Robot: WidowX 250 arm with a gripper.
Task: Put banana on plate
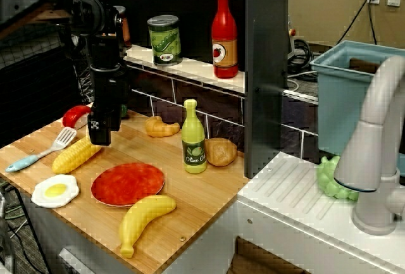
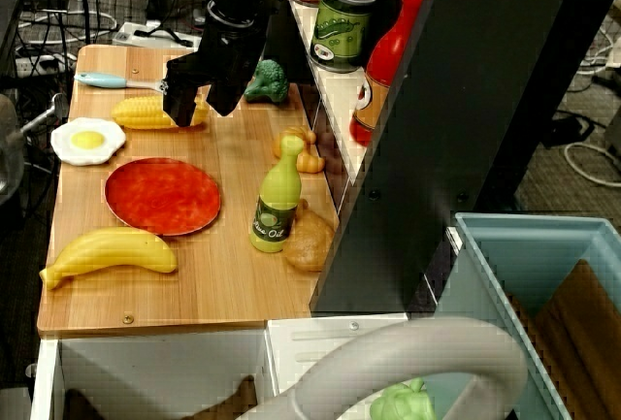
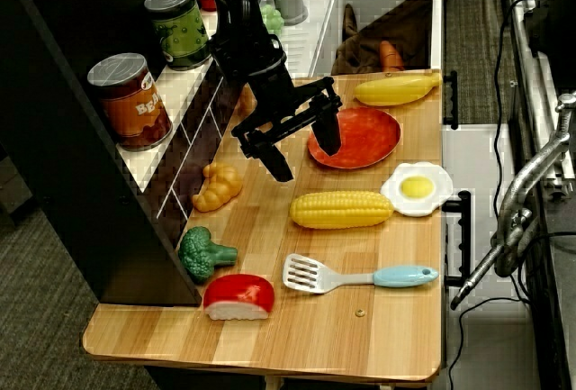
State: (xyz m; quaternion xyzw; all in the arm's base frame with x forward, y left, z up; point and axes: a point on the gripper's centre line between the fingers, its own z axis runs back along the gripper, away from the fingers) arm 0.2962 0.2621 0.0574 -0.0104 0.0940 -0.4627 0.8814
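Observation:
The yellow banana [image 1: 145, 220] [image 2: 112, 253] [image 3: 396, 90] lies flat on the wooden board near its front edge, just beside the plate and apart from it. The red-orange plate [image 1: 126, 183] [image 2: 162, 195] [image 3: 360, 142] has nothing on it. My black gripper [image 1: 101, 136] [image 2: 201, 105] [image 3: 303, 145] hangs above the board between the corn cob and the plate, on the far side of the plate from the banana. Its two fingers are spread open with nothing between them.
A corn cob [image 3: 340, 209], a fried egg [image 3: 416, 188] and a blue-handled spatula [image 3: 360, 275] lie near the gripper. A croissant [image 3: 216, 186], broccoli [image 3: 202, 253], an olive oil bottle [image 1: 193, 138] and a brown bun [image 1: 219, 152] stand along the back wall. On the shelf above are cans and a red bottle [image 1: 224, 33]. The sink is to the right.

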